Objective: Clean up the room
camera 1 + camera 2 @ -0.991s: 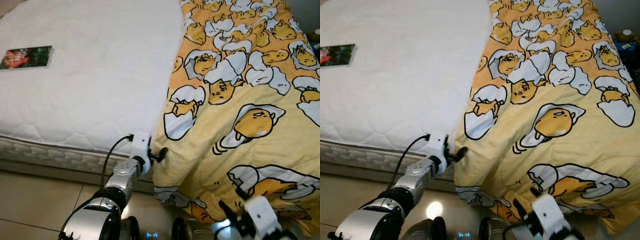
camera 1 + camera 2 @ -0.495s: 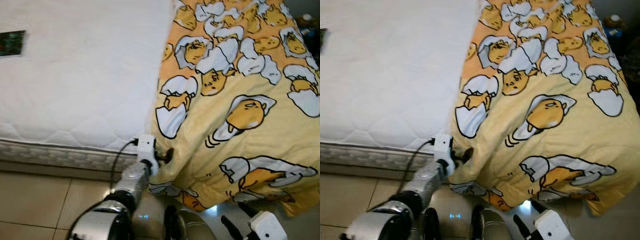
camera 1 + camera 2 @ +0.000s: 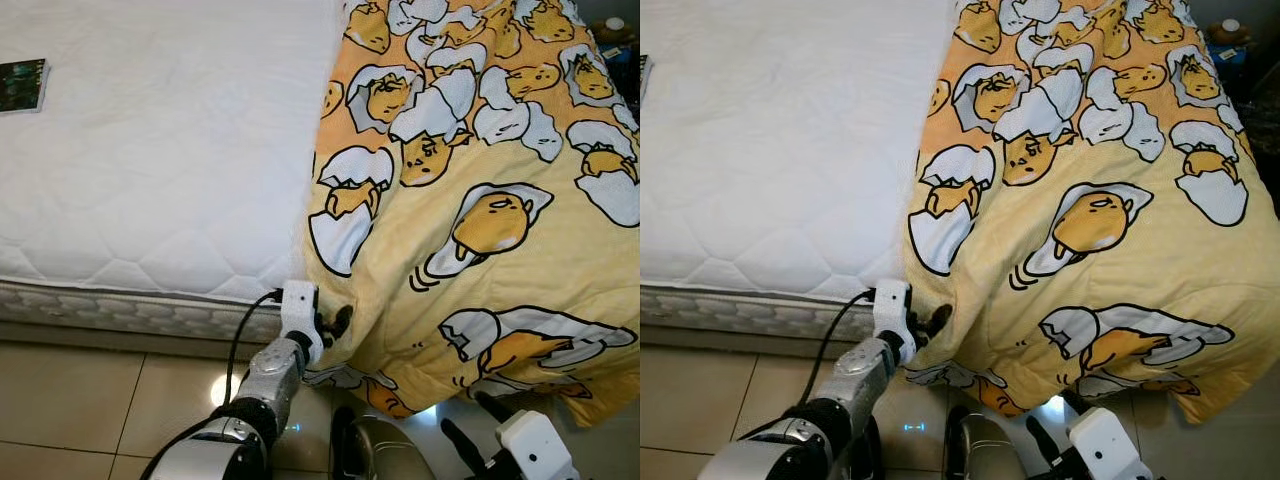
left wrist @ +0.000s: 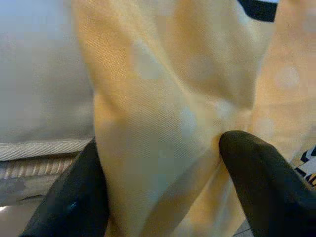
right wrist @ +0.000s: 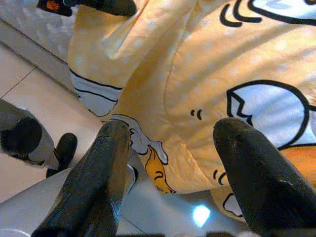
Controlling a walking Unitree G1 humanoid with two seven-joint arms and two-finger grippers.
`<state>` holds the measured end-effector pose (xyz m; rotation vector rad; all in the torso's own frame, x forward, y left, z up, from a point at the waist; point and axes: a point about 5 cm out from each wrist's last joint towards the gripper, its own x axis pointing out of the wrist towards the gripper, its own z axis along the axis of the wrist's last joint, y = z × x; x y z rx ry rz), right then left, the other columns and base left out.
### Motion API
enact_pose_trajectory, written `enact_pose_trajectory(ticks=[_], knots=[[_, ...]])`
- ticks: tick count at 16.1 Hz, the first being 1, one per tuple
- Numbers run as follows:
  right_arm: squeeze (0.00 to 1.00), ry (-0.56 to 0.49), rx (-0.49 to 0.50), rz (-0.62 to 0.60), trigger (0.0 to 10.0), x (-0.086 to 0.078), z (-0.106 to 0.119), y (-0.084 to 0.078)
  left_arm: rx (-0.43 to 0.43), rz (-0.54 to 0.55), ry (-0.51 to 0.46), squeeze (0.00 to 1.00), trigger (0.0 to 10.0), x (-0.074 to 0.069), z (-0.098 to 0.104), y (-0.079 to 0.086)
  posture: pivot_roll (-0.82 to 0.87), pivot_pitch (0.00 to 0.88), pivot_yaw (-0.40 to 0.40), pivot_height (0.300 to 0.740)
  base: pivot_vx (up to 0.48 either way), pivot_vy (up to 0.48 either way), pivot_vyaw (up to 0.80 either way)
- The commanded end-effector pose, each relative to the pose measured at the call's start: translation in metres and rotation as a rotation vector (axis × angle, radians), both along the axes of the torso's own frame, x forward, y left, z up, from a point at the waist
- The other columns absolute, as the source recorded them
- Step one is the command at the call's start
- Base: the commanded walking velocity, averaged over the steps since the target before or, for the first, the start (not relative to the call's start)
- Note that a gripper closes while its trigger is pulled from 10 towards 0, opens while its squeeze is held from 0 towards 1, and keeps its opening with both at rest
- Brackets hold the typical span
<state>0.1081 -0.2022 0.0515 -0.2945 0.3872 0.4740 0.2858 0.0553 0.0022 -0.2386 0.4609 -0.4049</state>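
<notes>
White mattress [image 3: 170, 150], book [image 3: 22, 85], yellow blanket [image 3: 480, 200]

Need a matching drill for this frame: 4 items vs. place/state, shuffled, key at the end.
Items:
1. left end effector
2. right end effector
3. yellow blanket
4. book

Place or state:
A. lying flat on the far left of the bare white mattress
B. open around a fold of fabric at the mattress edge
C. open, low over the floor, near the hanging hem
D. spread over the right part of the bed, draping off the edge

Pairs: 1-B, 2-C, 3-D, 4-A
</notes>
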Motion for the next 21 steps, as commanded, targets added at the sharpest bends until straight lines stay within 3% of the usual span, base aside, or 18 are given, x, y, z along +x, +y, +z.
enact_pose_trajectory(ticks=[1,7,12,21], knots=[[0.00,0.030,-0.011,-0.028,10.0,-0.004,-0.004,-0.003,-0.038,-0.039,0.000,0.00,0.0,-0.004,0.003,-0.022,-0.42,0.240,-0.042,0.740,0.000,0.000,0.00],[0.00,-0.016,-0.008,-0.062,10.0,0.016,-0.008,-0.001,-0.025,-0.028,-0.037,0.00,0.0,0.007,0.011,-0.011,-0.39,0.214,-0.028,0.740,0.000,0.000,0.00],[0.00,-0.046,-0.006,-0.053,10.0,0.036,-0.009,-0.001,-0.046,0.055,0.004,0.00,0.0,0.010,0.008,0.003,-0.34,0.196,-0.038,0.740,0.000,0.000,0.00],[0.00,-0.138,0.057,-0.038,10.0,0.092,-0.005,0.019,-0.044,0.109,-0.024,0.00,0.0,0.026,0.018,0.032,-0.22,0.113,0.001,0.740,0.000,0.000,0.00]])
